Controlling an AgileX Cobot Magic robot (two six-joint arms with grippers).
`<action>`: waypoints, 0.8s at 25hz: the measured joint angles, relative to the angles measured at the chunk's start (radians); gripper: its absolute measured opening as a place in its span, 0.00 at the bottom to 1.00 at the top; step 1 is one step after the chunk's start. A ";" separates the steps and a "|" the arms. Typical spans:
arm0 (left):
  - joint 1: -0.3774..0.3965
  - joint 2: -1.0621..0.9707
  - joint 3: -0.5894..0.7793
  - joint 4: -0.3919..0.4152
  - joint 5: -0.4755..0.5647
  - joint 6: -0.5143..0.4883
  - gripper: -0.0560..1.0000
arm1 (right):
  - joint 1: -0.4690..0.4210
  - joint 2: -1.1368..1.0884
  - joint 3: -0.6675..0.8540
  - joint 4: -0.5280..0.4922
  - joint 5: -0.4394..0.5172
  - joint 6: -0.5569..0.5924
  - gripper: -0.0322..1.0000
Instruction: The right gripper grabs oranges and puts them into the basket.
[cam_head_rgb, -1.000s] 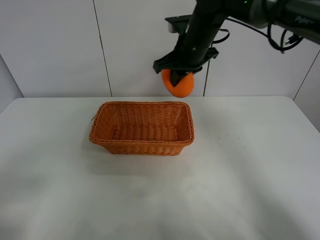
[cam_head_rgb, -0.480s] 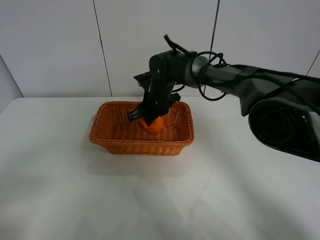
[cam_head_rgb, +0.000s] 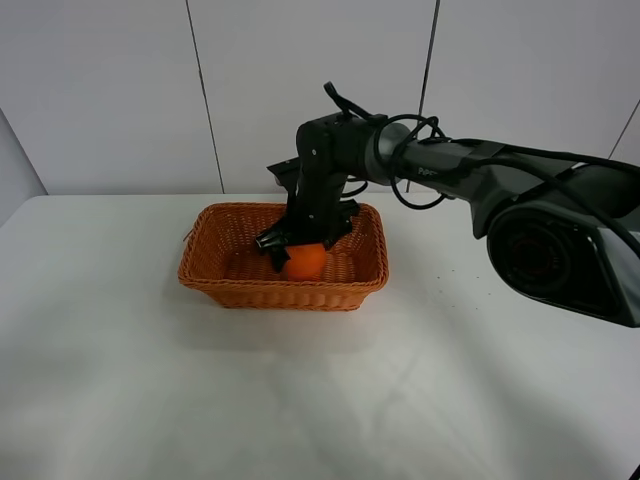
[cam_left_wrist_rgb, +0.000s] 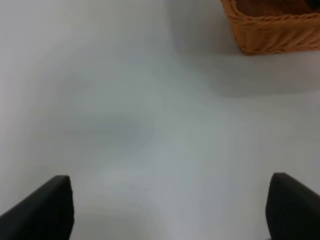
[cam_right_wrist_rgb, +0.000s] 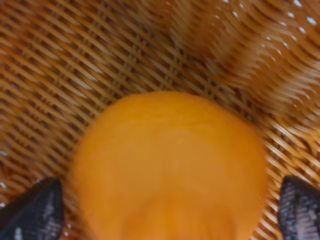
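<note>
The orange (cam_head_rgb: 304, 262) lies on the floor of the wicker basket (cam_head_rgb: 215, 285), right of its middle. My right gripper (cam_head_rgb: 303, 248) reaches down into the basket and stands over the orange. In the right wrist view the orange (cam_right_wrist_rgb: 170, 165) fills the space between the two black fingertips (cam_right_wrist_rgb: 35, 210), which stand wide apart with a small gap on each side, on the basket's woven floor (cam_right_wrist_rgb: 75, 65). My left gripper (cam_left_wrist_rgb: 170, 210) is open and empty above the white table; a corner of the basket (cam_left_wrist_rgb: 270, 30) shows in its view.
The white table (cam_head_rgb: 450, 380) carries the basket near its back middle. A white panelled wall (cam_head_rgb: 110, 90) stands right behind it. The right arm (cam_head_rgb: 470, 165) stretches in from the right, with loose black cables above the basket.
My right gripper has carried the orange from high behind the basket down into it. Its jaws have spread, and the orange now rests on the basket floor.
</note>
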 joint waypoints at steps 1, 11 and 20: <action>0.000 0.000 0.000 0.000 0.000 0.000 0.89 | 0.000 -0.005 -0.009 0.000 0.005 0.000 0.69; 0.000 0.000 0.000 0.000 0.000 0.000 0.89 | 0.000 -0.074 -0.271 -0.012 0.213 0.000 0.70; 0.000 0.000 0.000 0.000 0.000 0.000 0.89 | -0.119 -0.074 -0.312 -0.008 0.231 -0.001 0.70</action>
